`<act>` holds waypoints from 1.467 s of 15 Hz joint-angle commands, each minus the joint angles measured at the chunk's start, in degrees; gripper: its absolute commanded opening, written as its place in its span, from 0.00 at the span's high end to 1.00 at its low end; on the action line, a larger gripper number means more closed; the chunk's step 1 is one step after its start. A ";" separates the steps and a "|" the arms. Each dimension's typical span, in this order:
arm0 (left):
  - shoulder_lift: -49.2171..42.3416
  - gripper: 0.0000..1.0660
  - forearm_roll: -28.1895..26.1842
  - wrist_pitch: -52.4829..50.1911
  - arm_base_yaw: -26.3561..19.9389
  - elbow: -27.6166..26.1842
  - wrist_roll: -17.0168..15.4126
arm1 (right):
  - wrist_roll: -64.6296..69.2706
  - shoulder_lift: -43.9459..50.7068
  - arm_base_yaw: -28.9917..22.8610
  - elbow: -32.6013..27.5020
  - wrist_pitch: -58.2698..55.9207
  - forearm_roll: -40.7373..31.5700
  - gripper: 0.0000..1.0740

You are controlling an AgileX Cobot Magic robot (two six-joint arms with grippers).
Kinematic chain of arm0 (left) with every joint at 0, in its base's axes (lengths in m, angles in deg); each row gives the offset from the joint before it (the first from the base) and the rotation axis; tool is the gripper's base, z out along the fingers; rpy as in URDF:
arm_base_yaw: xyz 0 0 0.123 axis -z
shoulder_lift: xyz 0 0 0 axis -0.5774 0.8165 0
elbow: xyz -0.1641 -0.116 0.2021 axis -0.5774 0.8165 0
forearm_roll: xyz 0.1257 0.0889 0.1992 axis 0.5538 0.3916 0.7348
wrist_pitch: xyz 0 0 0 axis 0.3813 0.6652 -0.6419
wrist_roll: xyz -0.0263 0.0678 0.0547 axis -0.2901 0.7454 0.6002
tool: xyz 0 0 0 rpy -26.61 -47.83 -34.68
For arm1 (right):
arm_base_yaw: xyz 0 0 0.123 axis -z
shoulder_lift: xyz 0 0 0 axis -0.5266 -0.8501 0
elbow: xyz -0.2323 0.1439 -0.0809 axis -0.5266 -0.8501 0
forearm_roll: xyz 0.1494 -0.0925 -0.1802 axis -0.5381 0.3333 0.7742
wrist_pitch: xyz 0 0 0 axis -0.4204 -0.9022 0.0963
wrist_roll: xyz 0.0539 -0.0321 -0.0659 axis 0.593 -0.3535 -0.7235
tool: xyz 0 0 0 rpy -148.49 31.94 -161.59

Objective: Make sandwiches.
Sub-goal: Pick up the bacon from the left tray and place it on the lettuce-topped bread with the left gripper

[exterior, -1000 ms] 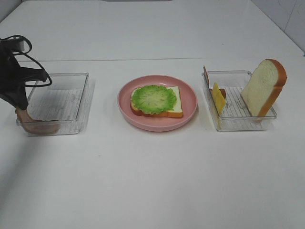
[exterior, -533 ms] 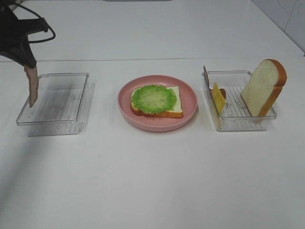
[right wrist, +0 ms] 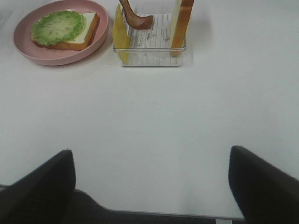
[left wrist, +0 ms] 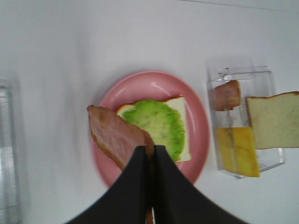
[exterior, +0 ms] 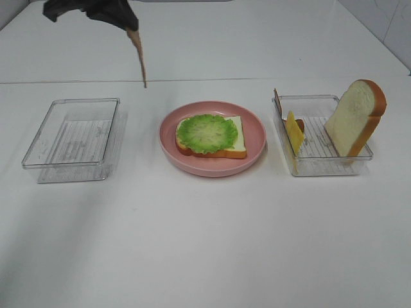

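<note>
a: start to the left of the pink plate (exterior: 258,142). what's there?
b: the left tray (exterior: 70,138), clear plastic, flat on the table (exterior: 205,244), well to the plate's left.
a: and the left claw (exterior: 131,27)?
b: up in the air, behind the plate and a little to its left. its jaws are pinched together on the top end of a brown bacon strip (exterior: 139,61), which hangs straight down, clear of the plate.
a: on the plate itself?
b: a bread slice (exterior: 236,142) lying flat, with a ruffled lettuce leaf (exterior: 207,133) covering most of it.
a: right of the plate?
b: the right tray (exterior: 321,165). at its end nearest the plate a yellow cheese slice (exterior: 295,131) stands on edge, with a second bacon strip (exterior: 277,101) just behind it. at the end farthest from the plate a thick bread slice (exterior: 355,119) leans upright.
a: the right claw (right wrist: 149,186)?
b: only its wrist camera shows it, in front of the plate and off to its right. its fingers (right wrist: 37,186) are spread wide, with nothing between them.
</note>
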 commanded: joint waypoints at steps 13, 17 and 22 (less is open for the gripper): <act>17.65 1.00 -33.29 -15.30 9.51 -1.60 9.57 | -0.46 1.20 0.40 -0.17 0.17 -0.29 0.19; 18.51 1.00 -28.99 -12.83 8.42 -1.89 8.82 | -0.46 1.20 0.40 -0.17 0.17 -0.29 0.19; 18.39 1.00 -15.30 -7.45 7.16 -1.89 2.86 | -0.46 1.20 0.40 -0.17 0.17 -0.29 0.19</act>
